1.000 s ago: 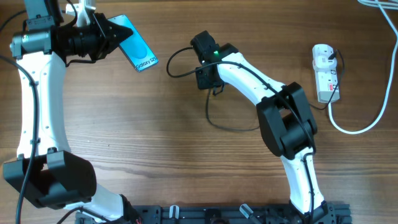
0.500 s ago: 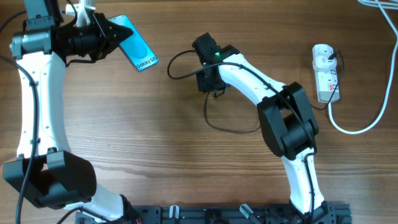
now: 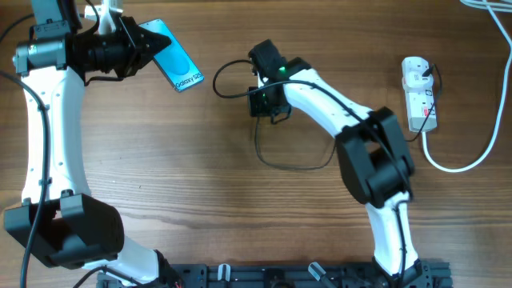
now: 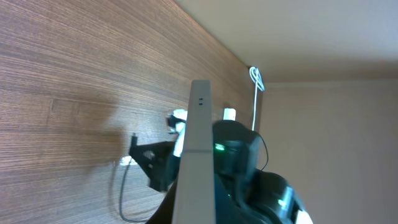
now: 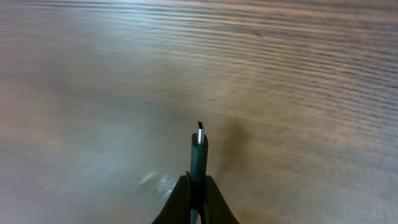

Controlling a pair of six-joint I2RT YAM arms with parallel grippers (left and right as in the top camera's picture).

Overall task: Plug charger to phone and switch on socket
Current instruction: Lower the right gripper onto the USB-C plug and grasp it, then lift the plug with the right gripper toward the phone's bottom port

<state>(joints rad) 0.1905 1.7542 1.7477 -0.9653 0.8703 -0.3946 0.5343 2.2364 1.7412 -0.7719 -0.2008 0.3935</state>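
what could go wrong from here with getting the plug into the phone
1. The right gripper pinches only the stem of the charger; its tip may tilt or slip on contact with the port.
2. The left gripper holds the phone in the air by one end, so a push could shift it.
3. The charger's cable lies in a loose loop and could snag or tug the socket.

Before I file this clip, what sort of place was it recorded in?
Probably an indoor robotics test bench rather than a home: a wood-grain table, a black mounting rail along its near edge, and a plain beige wall beyond it in the left wrist view.
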